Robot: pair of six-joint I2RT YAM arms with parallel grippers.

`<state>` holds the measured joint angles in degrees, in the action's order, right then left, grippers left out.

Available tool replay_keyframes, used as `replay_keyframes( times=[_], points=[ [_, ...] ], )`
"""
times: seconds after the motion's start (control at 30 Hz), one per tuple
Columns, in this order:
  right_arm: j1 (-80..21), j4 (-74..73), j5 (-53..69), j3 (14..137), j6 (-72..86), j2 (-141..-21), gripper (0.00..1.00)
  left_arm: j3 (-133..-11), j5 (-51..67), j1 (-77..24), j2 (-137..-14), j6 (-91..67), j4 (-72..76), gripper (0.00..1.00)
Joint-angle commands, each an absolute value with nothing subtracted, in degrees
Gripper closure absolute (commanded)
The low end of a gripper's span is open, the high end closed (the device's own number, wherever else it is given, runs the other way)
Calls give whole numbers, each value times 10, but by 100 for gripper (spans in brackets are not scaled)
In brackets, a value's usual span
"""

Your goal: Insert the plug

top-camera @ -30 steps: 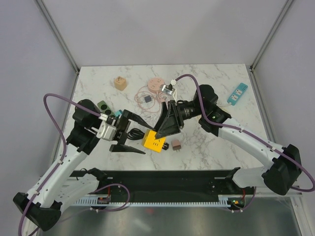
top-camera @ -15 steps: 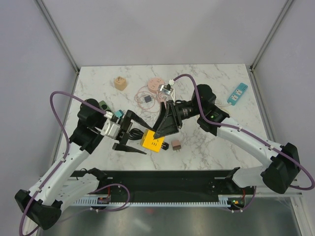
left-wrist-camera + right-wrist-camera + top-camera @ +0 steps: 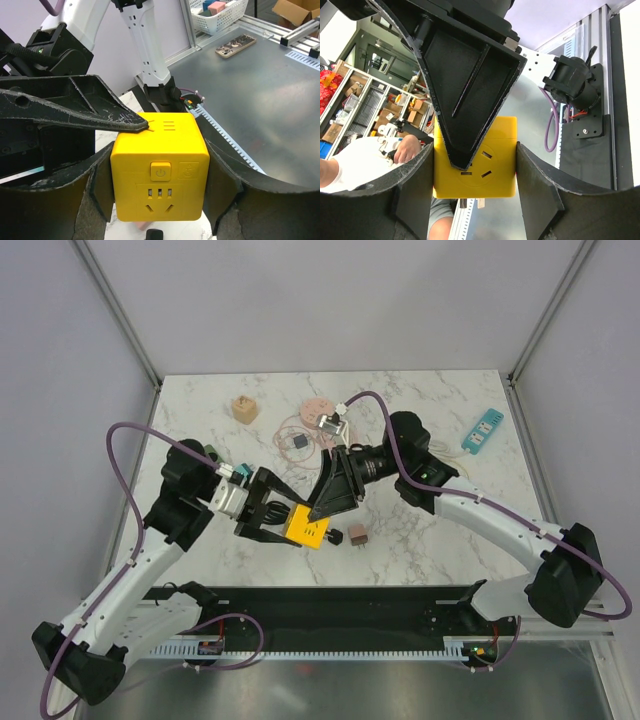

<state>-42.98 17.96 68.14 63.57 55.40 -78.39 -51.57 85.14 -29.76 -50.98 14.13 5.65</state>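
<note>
Plug (image 3: 358, 536): small mauve-brown body lying on the marble worktop (image 3: 430, 400), just right of the yellow socket cube (image 3: 308, 527) and not touching it; no fingers are on it.

Yellow socket cube: held near the centre of the worktop, where both arms meet. The left fingers (image 3: 225, 180) are closed against two opposite sides of the cube. In the left wrist view, the face towards the camera carries a power-button symbol above a row of slots and a three-slot socket. The right fingers (image 3: 535, 190) are likewise closed on the cube, one against each flank in the right wrist view, where a face with a slotted socket shows. One of these fingers appears in the left wrist view as a dark wedge with its tip on the cube's upper edge.

Beyond the cube, towards the far edge of the worktop, are a small dark square part (image 3: 299, 441) ringed by thin wire loops, a pink disc (image 3: 316, 412) and a tan block (image 3: 243, 408). Well to the right of the cube, near the worktop's right edge, is a teal power strip (image 3: 482, 429).
</note>
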Motion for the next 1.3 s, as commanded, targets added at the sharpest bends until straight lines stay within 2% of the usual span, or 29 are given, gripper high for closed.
replay_keyframes(
  times=[0.0,0.07,0.1,0.17,0.2,0.27,0.3,0.4,0.47,0.6,0.73,0.93,1.13,1.27],
  points=[
    [-431,196,654,654,555,-792,84,-514,905,-305,-506,120,45,57],
    [-430,193,648,659,555,-793,78,-514,903,-306,-506,115,36,94],
    [-428,192,645,661,558,-793,68,-514,891,-305,-505,114,19,98],
    [-424,192,642,669,562,-791,61,-510,864,-305,-505,114,4,98],
    [-421,192,639,671,564,-788,50,-508,855,-304,-503,120,-3,98],
    [-409,192,638,680,575,-786,39,-514,811,-304,-502,156,-70,98],
    [-403,192,638,684,577,-781,26,-525,794,-304,-502,175,-101,98],
    [-370,180,640,692,577,-763,10,-552,722,-303,-518,231,-205,98],
    [-343,176,640,694,565,-741,5,-565,687,-303,-524,258,-253,98],
    [-299,141,620,705,550,-714,2,-580,612,-301,-540,260,-285,98],
    [-273,84,592,685,512,-673,2,-633,404,-286,-591,279,-355,98],
    [-272,-19,538,631,411,-594,2,-750,214,-222,-704,328,-468,98],
    [-272,-91,481,587,353,-534,2,-812,102,-137,-825,345,-497,98],
    [-272,-92,455,556,350,-521,2,-863,76,-84,-889,334,-504,98]
  ],
)
